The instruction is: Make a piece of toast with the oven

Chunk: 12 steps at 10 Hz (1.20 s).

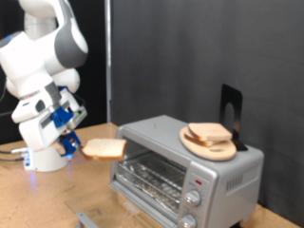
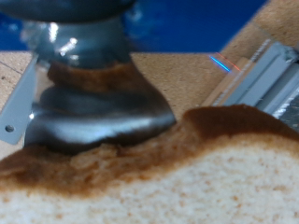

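Observation:
My gripper (image 1: 76,142) is shut on a piece of toast (image 1: 104,148), a pale slice with a tan-brown crust, held level in the air just to the exterior view's left of the oven (image 1: 185,171). The oven is silver-grey, its front open with the wire rack (image 1: 152,173) showing, and two knobs (image 1: 192,201) at its lower right. In the wrist view the toast (image 2: 177,173) fills the near field, clamped by a dark finger (image 2: 93,107). The oven's edge (image 2: 266,79) shows beyond it.
A round wooden plate (image 1: 211,144) with more bread slices (image 1: 209,134) sits on top of the oven, next to a black stand (image 1: 231,112). The oven stands on a wooden table (image 1: 47,204). The robot's white base (image 1: 46,152) is at the exterior view's left. A black curtain hangs behind.

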### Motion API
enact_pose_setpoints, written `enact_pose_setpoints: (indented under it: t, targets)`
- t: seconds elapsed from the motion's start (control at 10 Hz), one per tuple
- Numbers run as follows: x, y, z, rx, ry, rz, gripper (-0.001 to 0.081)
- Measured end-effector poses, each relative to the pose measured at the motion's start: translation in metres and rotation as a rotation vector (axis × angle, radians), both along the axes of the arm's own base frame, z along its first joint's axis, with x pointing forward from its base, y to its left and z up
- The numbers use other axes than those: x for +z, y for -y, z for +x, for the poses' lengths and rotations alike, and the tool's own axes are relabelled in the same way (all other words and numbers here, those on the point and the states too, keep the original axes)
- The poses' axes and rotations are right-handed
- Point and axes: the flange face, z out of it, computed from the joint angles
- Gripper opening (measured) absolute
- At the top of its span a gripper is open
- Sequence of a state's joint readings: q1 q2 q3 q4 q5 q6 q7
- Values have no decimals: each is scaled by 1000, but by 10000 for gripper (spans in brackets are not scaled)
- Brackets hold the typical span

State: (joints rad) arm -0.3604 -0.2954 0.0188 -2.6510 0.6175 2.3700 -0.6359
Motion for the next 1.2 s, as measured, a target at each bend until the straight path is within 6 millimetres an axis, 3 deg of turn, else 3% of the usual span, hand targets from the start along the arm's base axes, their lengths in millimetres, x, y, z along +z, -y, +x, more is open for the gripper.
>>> enact_pose_setpoints:
  t: [0.5, 0.8, 1.2]
  targets:
    - [-19, 0, 2, 10, -2, -15, 391]
    - [-43, -4, 3, 48, -62, -28, 391]
    - [-49, -5, 22, 218, 4, -52, 391]
